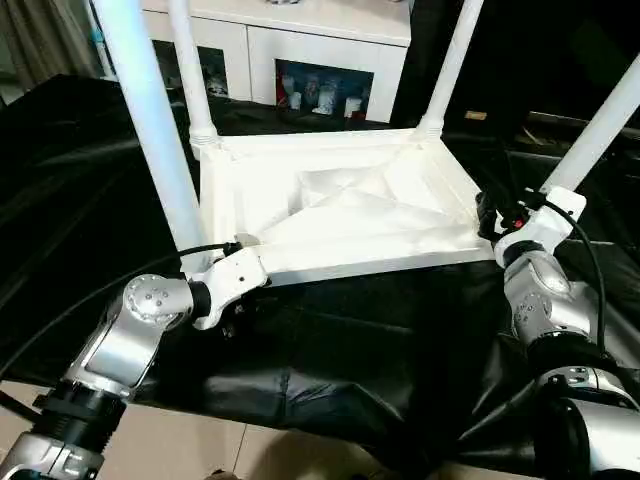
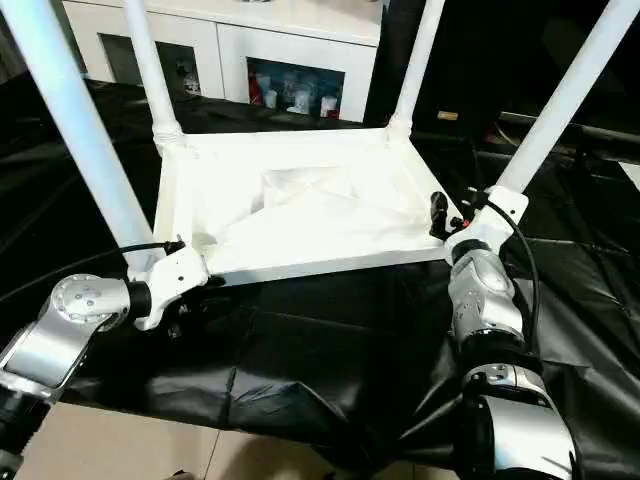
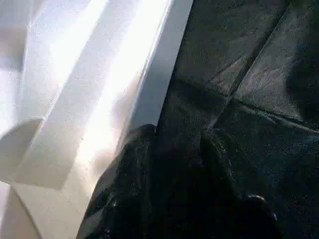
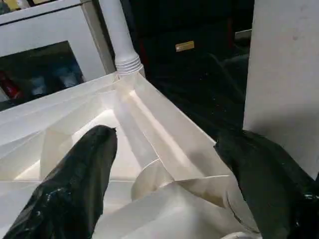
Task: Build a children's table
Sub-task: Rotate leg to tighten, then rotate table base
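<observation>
- Left eye: children's table (image 1: 340,205) lying upside down on black-draped work table (image 1: 330,350), ribbed underside up, all four legs standing in corner sockets. Near-left leg (image 1: 150,130) rising just behind left gripper (image 1: 238,285), which is sitting at tabletop's near-left corner. White cabinet (image 1: 300,40) standing beyond bench's far edge.
- Right eye: right gripper (image 2: 452,212) sitting at near-right corner, beside near-right leg (image 2: 565,100). Far legs (image 2: 415,65) upright at far corners.
- Left wrist: L fingers (image 3: 129,189) partly parted, one on white rim side, other over black cloth; can't tell if actually clamping the rim.
- Right wrist: R fingers (image 4: 79,179) spread wide, straddling the corner socket, holding nothing; leg just beside one finger.
</observation>
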Motion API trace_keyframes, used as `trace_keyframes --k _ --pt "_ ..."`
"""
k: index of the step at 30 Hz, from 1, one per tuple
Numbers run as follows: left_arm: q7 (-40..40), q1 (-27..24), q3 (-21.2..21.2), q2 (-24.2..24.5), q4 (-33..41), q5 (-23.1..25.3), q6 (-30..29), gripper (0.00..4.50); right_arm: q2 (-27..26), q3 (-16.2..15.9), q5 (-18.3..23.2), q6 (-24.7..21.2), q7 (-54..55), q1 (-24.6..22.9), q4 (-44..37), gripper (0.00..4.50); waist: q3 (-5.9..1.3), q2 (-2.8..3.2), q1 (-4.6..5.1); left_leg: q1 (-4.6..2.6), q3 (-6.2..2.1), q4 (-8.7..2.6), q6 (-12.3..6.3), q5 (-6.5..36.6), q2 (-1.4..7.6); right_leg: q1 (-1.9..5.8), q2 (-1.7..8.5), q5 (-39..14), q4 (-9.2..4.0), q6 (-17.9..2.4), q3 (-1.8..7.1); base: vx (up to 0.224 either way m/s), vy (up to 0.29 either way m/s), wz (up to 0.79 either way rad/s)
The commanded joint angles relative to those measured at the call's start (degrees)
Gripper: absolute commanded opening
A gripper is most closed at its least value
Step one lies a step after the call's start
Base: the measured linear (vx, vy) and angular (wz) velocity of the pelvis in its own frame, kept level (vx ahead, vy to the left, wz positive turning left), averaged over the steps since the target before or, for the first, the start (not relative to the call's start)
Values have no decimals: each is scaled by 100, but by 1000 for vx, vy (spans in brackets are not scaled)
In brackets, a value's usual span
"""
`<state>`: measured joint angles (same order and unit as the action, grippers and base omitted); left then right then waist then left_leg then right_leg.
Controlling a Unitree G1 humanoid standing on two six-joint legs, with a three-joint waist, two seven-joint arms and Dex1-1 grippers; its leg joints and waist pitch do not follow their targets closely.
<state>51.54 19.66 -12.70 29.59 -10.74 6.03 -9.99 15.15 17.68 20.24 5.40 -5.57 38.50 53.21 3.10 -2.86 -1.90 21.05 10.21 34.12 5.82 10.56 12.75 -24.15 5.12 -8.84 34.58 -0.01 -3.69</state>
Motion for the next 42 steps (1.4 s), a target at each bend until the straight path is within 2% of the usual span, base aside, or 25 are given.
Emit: trace_keyframes --k 1,2,4,5,6,8,10,11,13,15,16,18,20,21,22,23,25,29,30,32,33,34,35,37,42 --pt "373 -122 282 -70 244 -582 10 203 137 125 32 58 -79 -6 37 377 -420 55 33 -54 85 -373 -57 1272 -26 267 135 -1416 -329 -1034 181 0 0 0" --pt "373 -122 282 -70 244 -582 10 209 137 125 32 58 -79 -6 37 377 -423 53 34 -42 80 -376 -52 1260 -21 280 144 -1381 -314 -1065 183 0 0 0" --pt "884 -320 565 -110 689 -1342 -416 209 60 -38 -31 -17 -401 -67 -113 377 -429 59 34 -45 86 -368 -52 1228 -21 277 133 -1234 -285 -1122 186 0 0 0" --pt "1134 -428 750 -119 926 -1774 -736 213 9 -134 -69 -59 -527 -126 -222 377 -409 52 30 -12 85 -373 -62 1198 -10 288 145 -1152 -269 -1205 192 0 0 0" --pt "1284 -505 853 -79 1055 -2015 -939 231 -27 -196 -103 -75 -566 -173 -287 377 -396 51 40 -30 93 -377 -72 1286 -11 260 126 -1241 -294 -1193 190 0 0 0" --pt "1948 -930 1106 574 1293 -2496 -1398 251 -224 -406 -218 -165 -588 -417 -605 377 -381 54 68 5 76 -389 -62 1407 -33 282 126 -1489 -292 -1112 190 0 0 0" --pt "2059 -1029 1167 741 1316 -2537 -1442 252 -253 -493 -259 -235 -629 -498 -709 377 -362 63 110 11 60 -408 -43 1540 -37 269 116 -1806 -323 -989 185 0 0 0" --pt "2237 -1210 1321 1058 1390 -2608 -1528 262 -256 -763 -402 -386 -793 -707 -962 377 -369 83 124 -62 57 -392 10 1622 -33 229 100 -1923 -363 -922 205 0 0 0" --pt "2325 -1326 1483 1268 1423 -2673 -1547 292 -217 -982 -528 -533 -927 -872 -1145 377 -361 78 160 -21 46 -414 -4 1536 -30 251 79 -1684 -333 -990 209 0 0 0" --pt "2381 -1441 1851 1505 1419 -2805 -1655 294 -127 -1153 -716 -666 -927 -1084 -1319 377 -340 106 164 -50 44 -422 20 1702 -25 225 74 -1811 -347 -1001 212 0 0 0" --pt "2417 -1479 2043 1620 1357 -2839 -1686 294 -109 -1125 -734 -666 -880 -1169 -1382 377 -331 117 158 -66 41 -426 60 1821 -28 214 70 -1962 -367 -966 213 0 0 0" --pt "2412 -1517 2411 1775 1144 -2879 -1684 334 -124 -941 -674 -662 -687 -1300 -1465 377 -315 112 167 -86 33 -429 95 1983 -31 194 67 -2166 -390 -901 220 0 0 0" --pt "2379 -1537 2637 1910 948 -2946 -1653 333 -121 -862 -691 -667 -552 -1426 -1552 377 -308 128 175 -89 29 -427 131 2059 -52 184 60 -2327 -411 -803 231 0 0 0" --pt "2352 -1524 2926 2024 713 -3096 -1648 339 -99 -813 -772 -680 -370 -1568 -1621 377 -302 127 184 -98 21 -430 139 2135 -54 173 53 -2436 -425 -742 228 0 0 0" --pt "2352 -1519 2993 2042 662 -3138 -1654 339 -93 -805 -790 -685 -330 -1597 -1630 377 -303 129 181 -104 23 -428 144 2147 -59 168 50 -2471 -434 -717 228 0 0 0" --pt "2424 -1486 3195 2098 409 -3274 -1515 370 -88 -727 -828 -738 -65 -1696 -1701 377 -305 129 170 -112 25 -426 150 2131 -75 158 46 -2463 -449 -707 230 0 0 0" --pt "2459 -1362 3360 2015 267 -3502 -1496 376 -75 -682 -809 -817 22 -1705 -1662 377 -318 127 187 -108 14 -437 154 2158 -66 167 42 -2382 -425 -740 229 0 0 0" --pt "2392 -995 3453 1762 64 -3731 -1367 416 -42 -749 -896 -974 110 -1713 -1619 377 -320 119 181 -96 16 -433 152 2096 -58 184 61 -2178 -396 -861 251 0 0 0" --pt "2209 -784 3374 1625 -96 -3618 -1210 420 -50 -769 -931 -1000 106 -1689 -1584 377 -328 105 179 -75 20 -431 150 2018 -61 206 62 -2141 -395 -847 253 0 0 0" --pt "2010 -553 3229 1503 -372 -3371 -938 431 -71 -798 -956 -1057 79 -1661 -1582 377 -331 109 174 -118 40 -409 127 2050 -79 168 39 -2186 -424 -812 253 0 0 0" --pt "1909 -460 3193 1457 -507 -3278 -848 431 -85 -811 -965 -1074 75 -1650 -1593 377 -335 102 179 -64 20 -418 137 1932 -77 225 63 -2200 -402 -777 258 0 0 0" --pt "1808 -361 3183 1399 -644 -3218 -766 442 -99 -828 -972 -1093 71 -1640 -1602 377 -342 111 175 -63 18 -415 147 1906 -75 228 69 -2205 -395 -762 259 0 0 0" --pt "1766 -265 3180 1353 -782 -3201 -700 442 -119 -847 -981 -1129 74 -1640 -1637 377 -349 110 170 -97 30 -401 147 1882 -76 202 61 -2179 -409 -757 263 0 0 0" --pt "1701 -86 3179 1257 -1004 -3186 -546 442 -166 -901 -972 -1178 8 -1627 -1681 377 -363 115 173 -60 19 -412 159 1760 -69 243 69 -1974 -372 -820 267 0 0 0" --pt "1772 367 3021 969 -1288 -3347 -667 442 -268 -1130 -1075 -1187 -270 -1527 -1561 377 -384 110 154 -76 41 -394 102 1551 -55 249 78 -1427 -316 -1099 278 0 0 0"
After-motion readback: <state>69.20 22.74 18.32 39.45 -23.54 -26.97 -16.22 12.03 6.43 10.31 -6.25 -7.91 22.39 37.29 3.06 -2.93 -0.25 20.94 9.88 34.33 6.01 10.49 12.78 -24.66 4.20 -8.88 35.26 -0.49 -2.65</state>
